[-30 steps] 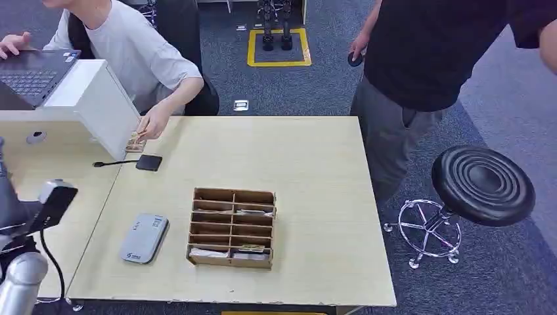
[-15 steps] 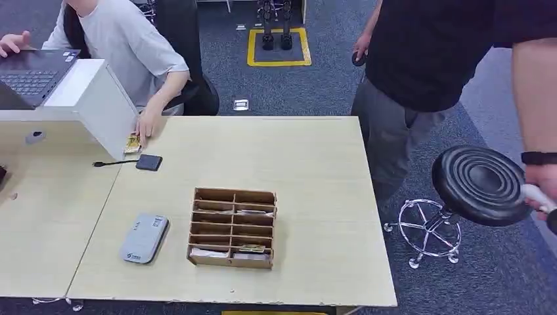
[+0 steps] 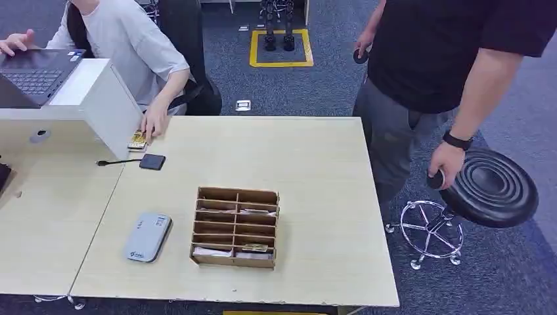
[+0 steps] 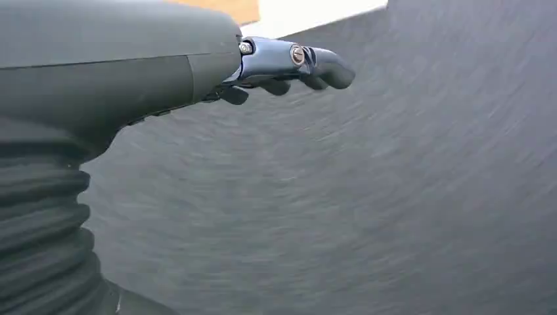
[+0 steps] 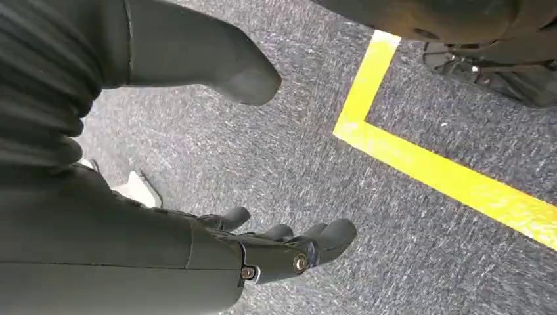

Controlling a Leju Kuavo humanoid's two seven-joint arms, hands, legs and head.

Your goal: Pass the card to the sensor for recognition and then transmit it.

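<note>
Since the left arm that stood at the near left edge of the table (image 3: pixel 315 164) a second ago has dropped away, nothing of the robot reaches over it. The wooden organiser (image 3: pixel 235 227) sits mid-table, cards in its slots. The black sensor (image 3: pixel 152 161) lies far left, and just beyond it a card (image 3: pixel 137 140) rests under a seated person's hand (image 3: pixel 154 121). That fits a card already handed over or one still waiting. The left hand (image 4: pixel 289 65) and right hand (image 5: pixel 282 246) hang over carpet, fingers loosely apart, holding nothing.

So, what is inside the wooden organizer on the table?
In the wooden organizer, cards or papers lie in several slots, mostly right and bottom rows. Others look empty; dividers hide their depths.
</note>
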